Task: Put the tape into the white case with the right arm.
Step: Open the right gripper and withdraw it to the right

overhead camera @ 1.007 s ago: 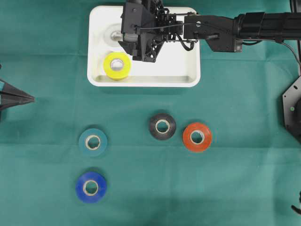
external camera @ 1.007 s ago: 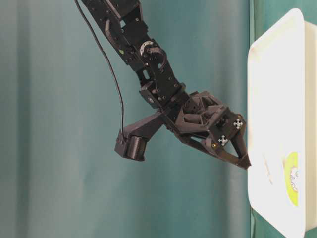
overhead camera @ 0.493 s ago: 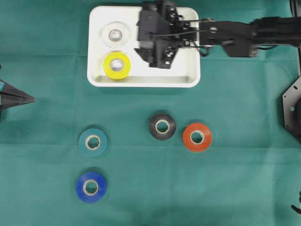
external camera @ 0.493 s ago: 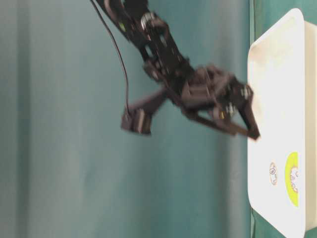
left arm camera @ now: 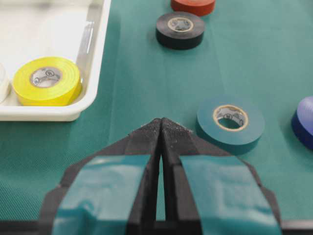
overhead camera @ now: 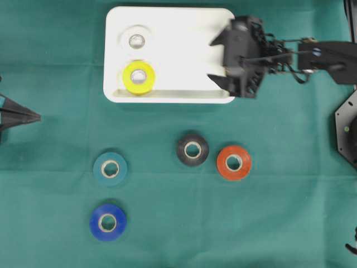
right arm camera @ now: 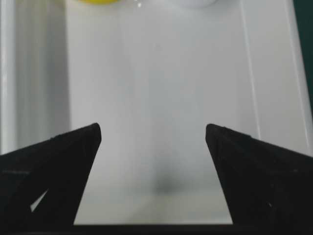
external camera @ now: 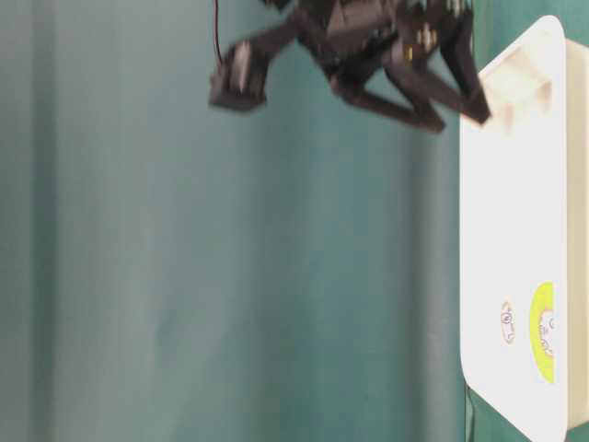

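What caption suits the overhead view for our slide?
White case holds white roll and yellow roll; open right gripper at its edge.

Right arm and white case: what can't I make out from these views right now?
- Right tool: motion-blurred in the overhead and table-level views; its height above the white case is unclear.
- White tape roll: pale against the case overhead; cut off by the top edge in the right wrist view.
- Red tape roll: cropped by the top edge in the left wrist view.
- Left tool: only its tip shows at the overhead's left edge.
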{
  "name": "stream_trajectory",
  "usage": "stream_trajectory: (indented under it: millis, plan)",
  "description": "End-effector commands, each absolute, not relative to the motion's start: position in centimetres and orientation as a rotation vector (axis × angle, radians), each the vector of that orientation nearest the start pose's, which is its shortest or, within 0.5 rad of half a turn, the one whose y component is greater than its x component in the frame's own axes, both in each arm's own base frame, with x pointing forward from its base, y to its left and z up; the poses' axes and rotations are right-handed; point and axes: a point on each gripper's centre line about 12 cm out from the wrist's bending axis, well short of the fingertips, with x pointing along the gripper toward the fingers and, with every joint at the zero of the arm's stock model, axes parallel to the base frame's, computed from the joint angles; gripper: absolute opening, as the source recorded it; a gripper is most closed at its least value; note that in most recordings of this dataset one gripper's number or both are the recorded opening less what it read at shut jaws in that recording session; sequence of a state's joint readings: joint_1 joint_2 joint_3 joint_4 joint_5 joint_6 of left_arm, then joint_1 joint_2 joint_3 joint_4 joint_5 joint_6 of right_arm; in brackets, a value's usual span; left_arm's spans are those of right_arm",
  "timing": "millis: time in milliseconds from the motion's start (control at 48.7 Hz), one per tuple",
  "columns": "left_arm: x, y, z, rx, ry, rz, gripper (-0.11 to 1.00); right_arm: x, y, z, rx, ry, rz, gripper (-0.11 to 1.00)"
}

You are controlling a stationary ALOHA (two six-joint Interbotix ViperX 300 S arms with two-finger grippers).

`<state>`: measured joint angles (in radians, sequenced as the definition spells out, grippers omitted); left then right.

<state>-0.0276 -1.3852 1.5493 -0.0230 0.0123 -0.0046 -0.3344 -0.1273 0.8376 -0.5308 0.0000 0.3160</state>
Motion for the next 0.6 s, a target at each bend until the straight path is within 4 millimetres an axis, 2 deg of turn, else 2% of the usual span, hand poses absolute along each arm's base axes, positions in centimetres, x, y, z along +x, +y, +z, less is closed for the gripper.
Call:
stream_trajectory:
  millis: [0, 288, 575]
  plan:
    - [13.0, -0.3, 17.6, -0.026, 0.168, -0.022, 0.0, 31.0, -10.6, 17.1, -0.088, 0.685, -0.24, 0.76]
    - [13.0, -0.3, 17.6, -0.027, 0.166, -0.022, 0.0, 26.5, -8.8, 16.9, -0.081, 0.658, -0.231, 0.76]
    - [13.0, -0.3, 17.6, -0.027, 0.166, -0.022, 0.0, 23.3, -7.6, 17.0, -0.08, 0.606, -0.227, 0.76]
